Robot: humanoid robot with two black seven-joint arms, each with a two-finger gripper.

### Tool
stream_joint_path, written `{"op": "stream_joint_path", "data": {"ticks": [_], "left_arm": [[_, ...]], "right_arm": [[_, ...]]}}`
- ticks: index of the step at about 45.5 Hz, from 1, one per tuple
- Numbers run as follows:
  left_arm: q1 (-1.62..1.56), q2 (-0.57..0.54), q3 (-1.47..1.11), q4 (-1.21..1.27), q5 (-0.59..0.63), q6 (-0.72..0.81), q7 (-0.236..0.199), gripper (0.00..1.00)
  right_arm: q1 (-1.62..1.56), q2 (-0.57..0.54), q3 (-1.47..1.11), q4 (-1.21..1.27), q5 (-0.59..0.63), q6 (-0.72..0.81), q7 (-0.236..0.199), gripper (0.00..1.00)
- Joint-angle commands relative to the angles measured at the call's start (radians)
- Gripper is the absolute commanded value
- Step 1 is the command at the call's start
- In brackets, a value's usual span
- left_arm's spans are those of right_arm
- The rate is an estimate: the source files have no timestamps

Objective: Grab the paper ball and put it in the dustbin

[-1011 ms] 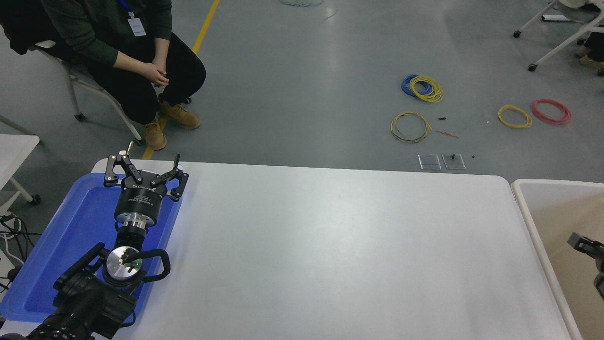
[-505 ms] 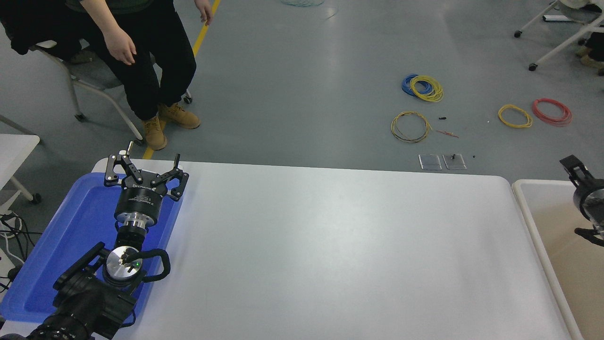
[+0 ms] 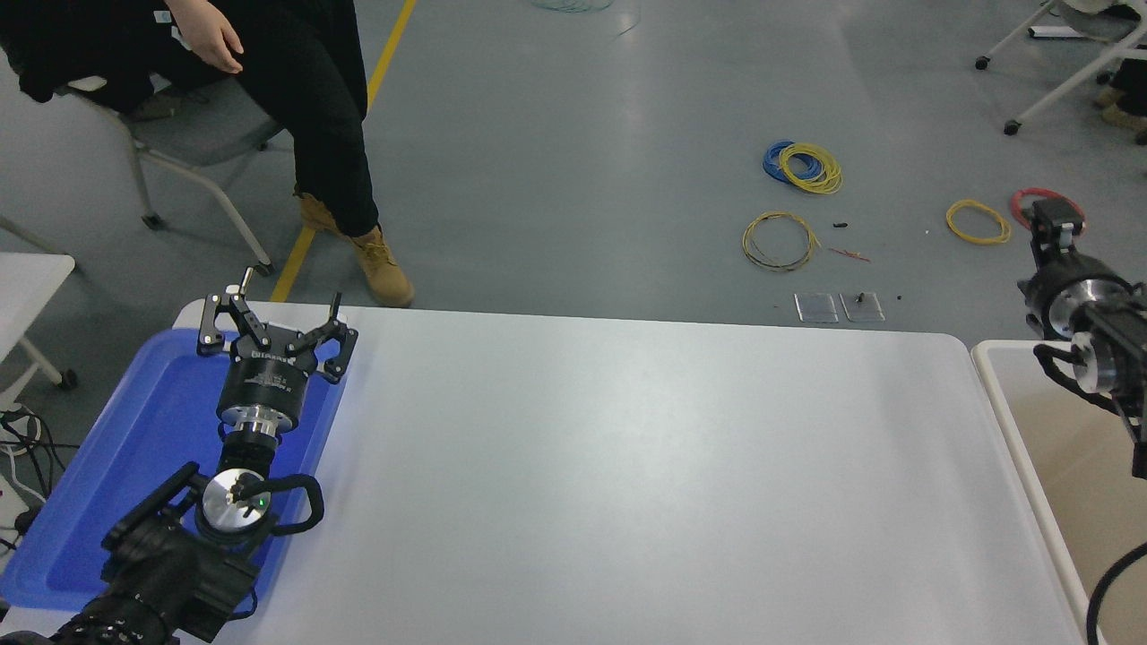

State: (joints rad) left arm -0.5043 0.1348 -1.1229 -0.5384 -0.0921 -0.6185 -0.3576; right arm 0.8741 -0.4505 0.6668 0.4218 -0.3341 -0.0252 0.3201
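Bright, even overhead light fills the scene. The white desk (image 3: 627, 466) carries a soft pale sheen near its middle, the grey floor (image 3: 582, 161) shows faint reflections, shadows are weak, and focus stays sharp throughout.

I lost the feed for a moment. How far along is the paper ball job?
No paper ball shows on the white table or in the visible corner of the dustbin, so a drop cannot be confirmed. The right gripper is raised above the dustbin; nothing is seen in it. The left gripper sits parked, open, over the blue tray.
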Motion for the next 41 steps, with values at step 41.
{"op": "stream_joint_path", "data": {"ticks": [41], "left_arm": [[0.001,-0.001,0.0,0.0,0.0,0.0,0.0,1.0]], "right_arm": [[-0.426,0.207,0.431,0.308,-0.005,0.018,0.286,1.0]]}}
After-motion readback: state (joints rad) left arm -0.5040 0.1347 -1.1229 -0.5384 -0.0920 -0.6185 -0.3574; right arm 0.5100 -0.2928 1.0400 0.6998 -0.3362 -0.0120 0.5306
